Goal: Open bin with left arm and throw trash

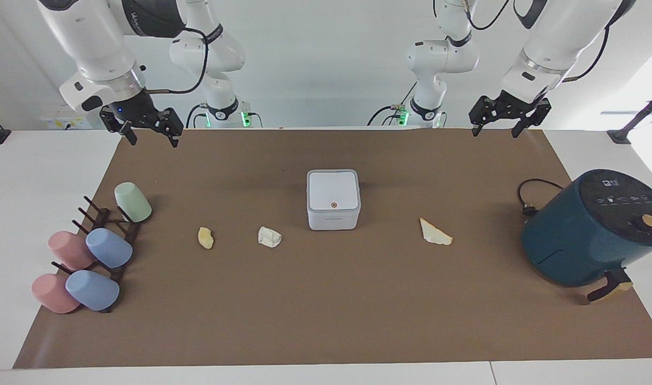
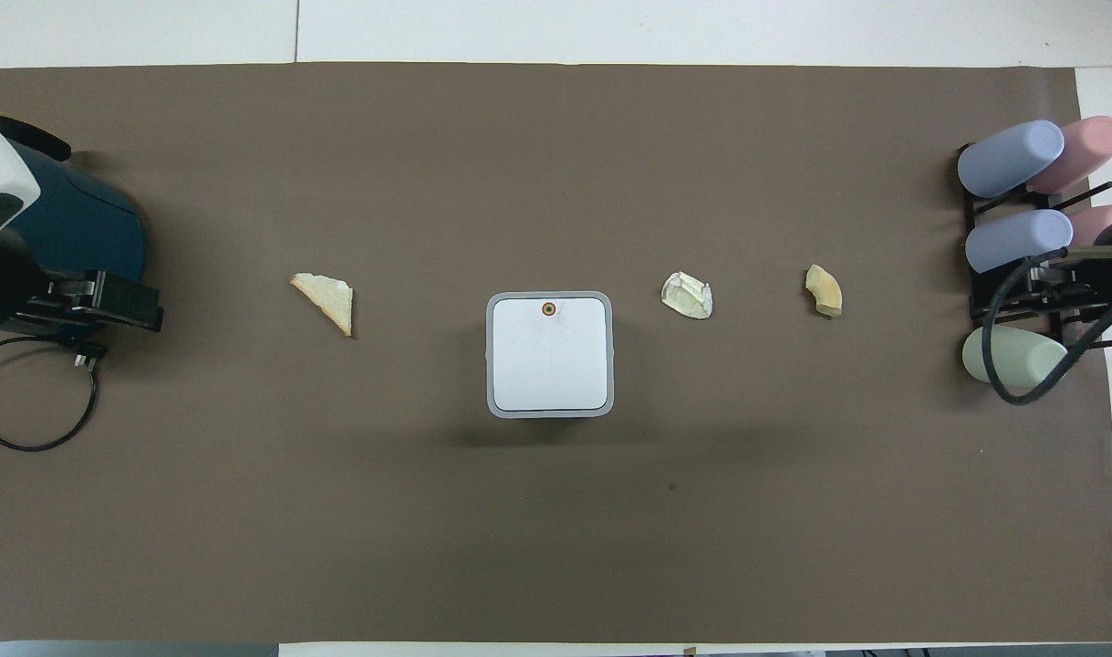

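The bin [image 1: 333, 199] is a small white-grey box in the middle of the brown mat, lid shut, also in the overhead view [image 2: 549, 354]. Its orange-centred button [image 2: 548, 309] is on the lid's edge farther from the robots. The cream wedge [image 1: 435, 233] lies toward the left arm's end. The white paper wad [image 1: 269, 237] and yellowish peel [image 1: 205, 238] lie toward the right arm's end. My left gripper [image 1: 496, 131] is open and empty, raised by the air fryer at the mat's left end. My right gripper [image 1: 153, 140], glowing blue, is open and empty high over the cup rack at its own end.
A teal air fryer [image 1: 593, 230] with a black cable [image 1: 529, 198] stands at the left arm's end. A dark rack [image 1: 104, 235] with several pastel cups stands at the right arm's end.
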Motion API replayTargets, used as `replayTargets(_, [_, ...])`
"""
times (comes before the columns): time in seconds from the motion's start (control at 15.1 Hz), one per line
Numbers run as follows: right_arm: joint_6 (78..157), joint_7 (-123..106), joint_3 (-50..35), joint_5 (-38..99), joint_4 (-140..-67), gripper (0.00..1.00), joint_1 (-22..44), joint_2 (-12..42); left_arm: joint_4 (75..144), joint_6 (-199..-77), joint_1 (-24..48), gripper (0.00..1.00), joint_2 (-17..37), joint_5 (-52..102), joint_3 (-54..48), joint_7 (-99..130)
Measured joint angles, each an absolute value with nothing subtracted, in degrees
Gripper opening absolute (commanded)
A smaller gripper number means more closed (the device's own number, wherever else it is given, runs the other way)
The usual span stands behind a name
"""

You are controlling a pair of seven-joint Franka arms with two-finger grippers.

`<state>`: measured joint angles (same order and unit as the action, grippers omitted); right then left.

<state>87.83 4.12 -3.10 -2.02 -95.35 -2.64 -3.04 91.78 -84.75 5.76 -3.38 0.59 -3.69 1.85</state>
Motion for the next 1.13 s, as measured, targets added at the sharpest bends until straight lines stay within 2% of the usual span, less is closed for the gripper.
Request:
replayTargets(0.8, [87.73,4.12,-3.47,-1.87,-95.48,1.00,-2.41,-3.00,91.78,-84.76,5.73,1.00,-3.38,0.59,-3.61,1.85])
replayTargets(0.86, [87.73,4.12,-3.49,-1.87,-95.51,1.00,-2.41,-3.00,91.78,-84.92,5.75,0.69,-3.38,0.59,-3.65,1.85])
replayTargets(0.93, [87.73,4.11,-3.50,-1.87,-95.55,1.00,-2.41,-3.00,91.80,-85.48,5.77,0.28,-3.38,0.59,-3.73,2.02])
replayTargets(1.0, [87.73,4.11,-3.50,-1.87,-95.61,1.00,-2.41,-3.00,91.84,-86.13,5.81,0.01,-3.36,0.59,-3.86,2.59])
replayTargets(1.13, [87.73,4.11,-3.50,-1.87,-95.65,1.00,-2.40,-3.00,91.94,-87.19,6.97,0.00,-3.19,0.60,-4.07,4.87])
